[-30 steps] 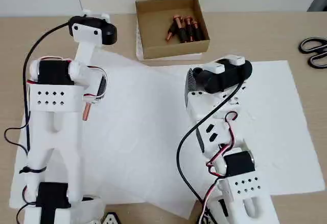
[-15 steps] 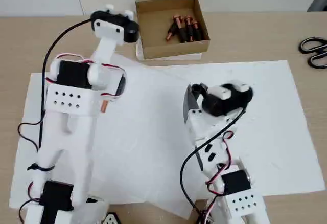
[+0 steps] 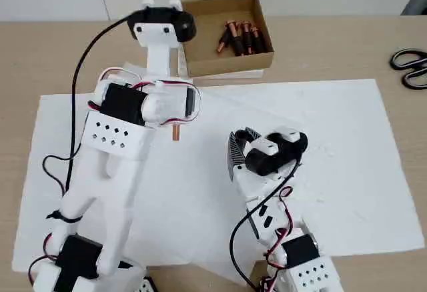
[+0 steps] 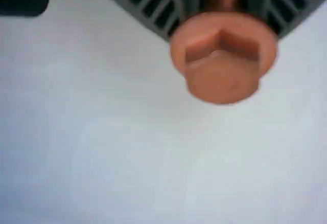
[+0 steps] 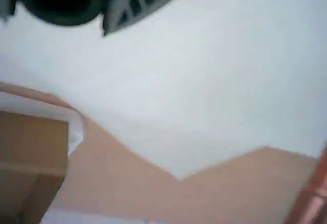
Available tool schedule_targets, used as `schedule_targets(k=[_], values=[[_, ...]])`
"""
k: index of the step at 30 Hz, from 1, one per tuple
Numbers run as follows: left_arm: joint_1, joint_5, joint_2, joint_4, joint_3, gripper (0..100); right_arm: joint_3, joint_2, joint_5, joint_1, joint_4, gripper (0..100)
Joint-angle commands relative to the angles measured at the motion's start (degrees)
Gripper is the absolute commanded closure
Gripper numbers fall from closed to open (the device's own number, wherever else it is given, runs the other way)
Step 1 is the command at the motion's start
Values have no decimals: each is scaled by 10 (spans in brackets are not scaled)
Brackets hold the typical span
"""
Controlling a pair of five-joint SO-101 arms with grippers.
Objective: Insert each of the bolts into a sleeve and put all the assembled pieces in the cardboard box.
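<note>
High view: the big table (image 3: 40,52) has a white sheet (image 3: 347,145) on it, and both my arms are over it. The cardboard box (image 3: 230,64) sits at the far edge of the sheet. Some done pieces (image 3: 239,37) lie inside it, bolts in dark sleeves. My left gripper (image 3: 175,121) hangs near the box, just short of it. It squeezes one orange bolt (image 4: 222,60) that points down. I cannot tell if that bolt has a sleeve on. The right gripper (image 3: 239,155) is low over the sheet, and I cannot tell if it is open or closed. I think most of the job is done. This bolt is not yet in the box.
</note>
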Motion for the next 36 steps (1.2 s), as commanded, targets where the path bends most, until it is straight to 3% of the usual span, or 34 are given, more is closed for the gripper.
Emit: schedule_targets(k=[1,7,11,14,18,21,23,26,31,36], values=[[-7,45,-29,-76,1,994,4,-18,-21,-20,3,995],[-7,47,-56,-171,7,994,-4,-18,-24,-22,36,995],[-2,2,-146,-216,10,994,0,-18,-24,-22,36,995],[13,0,-218,-190,10,994,1,-18,-24,-22,39,995],[25,2,-303,-79,13,994,4,-17,-24,-23,39,995],[-4,2,-321,-62,74,994,4,-18,-24,-23,39,995],[-21,3,-326,-108,145,994,4,-18,-24,-23,39,995],[-24,14,-338,-242,275,994,4,-15,-24,-23,40,995],[20,17,-384,-447,442,994,4,-18,-22,-23,58,995],[69,18,-373,-460,458,994,4,-18,-23,-26,59,995]])
